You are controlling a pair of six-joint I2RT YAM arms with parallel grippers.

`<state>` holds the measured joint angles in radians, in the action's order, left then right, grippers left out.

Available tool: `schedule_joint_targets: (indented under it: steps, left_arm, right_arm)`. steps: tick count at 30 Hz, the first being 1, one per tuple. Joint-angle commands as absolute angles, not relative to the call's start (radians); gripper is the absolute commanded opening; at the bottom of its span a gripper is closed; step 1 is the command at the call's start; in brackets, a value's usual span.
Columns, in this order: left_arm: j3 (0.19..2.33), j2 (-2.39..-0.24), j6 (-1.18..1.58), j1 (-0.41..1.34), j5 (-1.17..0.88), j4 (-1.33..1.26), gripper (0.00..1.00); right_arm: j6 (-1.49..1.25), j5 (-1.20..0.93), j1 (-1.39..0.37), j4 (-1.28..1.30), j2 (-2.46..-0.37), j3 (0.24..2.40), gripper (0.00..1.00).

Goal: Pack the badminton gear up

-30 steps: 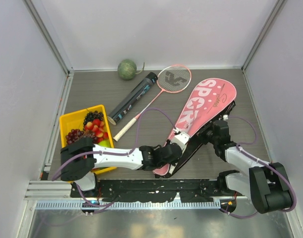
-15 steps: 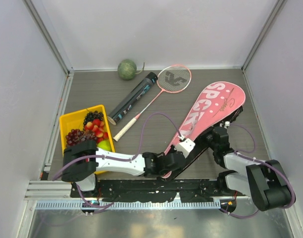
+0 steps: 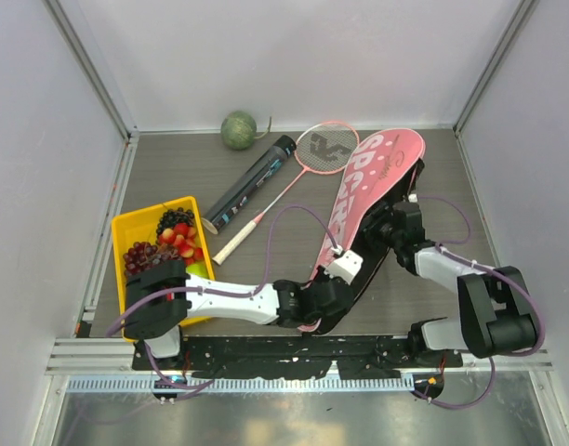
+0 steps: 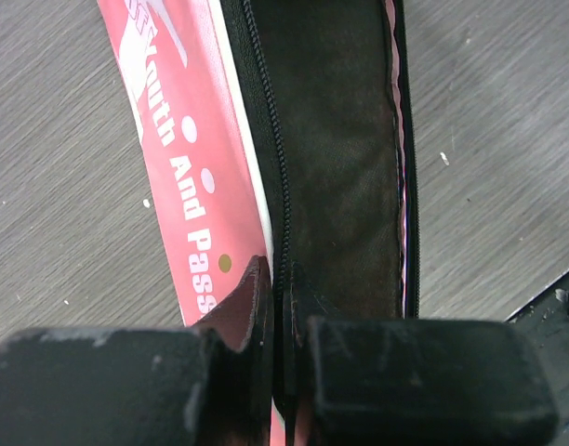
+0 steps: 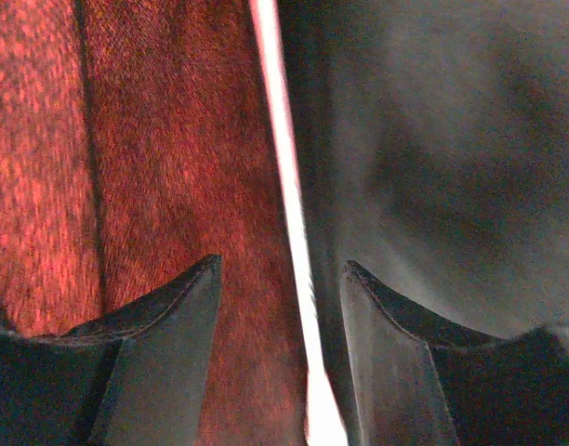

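Down at about 6 o'clock on the table (image 3: 173,167), the left gripper (image 4: 283,299) is pressed together on the racket bag (image 4: 178,158), pinching its rim right at the black zipper line where the pink face meets the dark inner lining. White lettering on that pink face runs away from the fingers and reads "outh And Pass", cut off at both ends, with a few white dots beside it. Over at 3 o'clock, the right gripper (image 5: 281,262) stands spread, its two dark fingers apart with the bag's pale piped edge running between them, reddish fabric on one side and black on the other; whether either finger touches the edge I cannot tell. From above, the bag stretches from 6 o'clock up toward 1 o'clock, big white letters "SPORT" along its pink side. Just beside its top end, at 12 o'clock, lies a pink-framed racket (image 3: 326,147) with a black logo on the strings, its white handle pointing to 8 o'clock. Alongside it a black tube (image 3: 250,183) carries white print too small to read. A green melon (image 3: 238,129) sits at 11 o'clock, and a yellow fruit tray (image 3: 126,228) at 8 o'clock.
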<state>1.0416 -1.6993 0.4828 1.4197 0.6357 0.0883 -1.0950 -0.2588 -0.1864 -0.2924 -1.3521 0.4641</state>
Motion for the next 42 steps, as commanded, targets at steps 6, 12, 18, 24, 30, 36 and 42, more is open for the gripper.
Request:
schedule_joint_targets:
  steps: [6,12,18,24,30,36,42]
  left_arm:
    - [1.077,-1.690,0.567,1.353,0.578,0.104,0.00]
    - [1.045,-1.672,0.595,1.325,0.523,0.068,0.00]
    - [1.020,-1.643,0.627,1.302,0.479,0.054,0.00]
    - [0.996,-1.568,0.706,1.226,0.324,0.090,0.00]
    - [0.994,-1.525,0.730,1.189,0.273,0.114,0.00]
    - [0.956,-1.464,0.811,1.140,0.173,0.077,0.00]
    - [0.960,-1.416,0.827,1.115,0.153,0.104,0.00]
  right_arm:
    - [-0.865,-0.222,-0.133,-0.008,-1.146,0.476,0.62]
    - [-0.681,-0.191,-0.074,0.133,-1.025,0.511,0.64]
    - [-0.666,-0.152,-0.042,0.109,-0.991,0.453,0.69]
    - [-0.627,-0.273,0.067,0.020,-0.991,0.394,0.76]
    - [-0.698,-0.319,0.071,-0.099,-0.966,0.321,0.78]
    - [-0.755,-0.356,0.071,-0.256,-1.072,0.247,0.79]
    - [-0.819,-0.382,0.072,-0.388,-1.097,0.169,0.79]
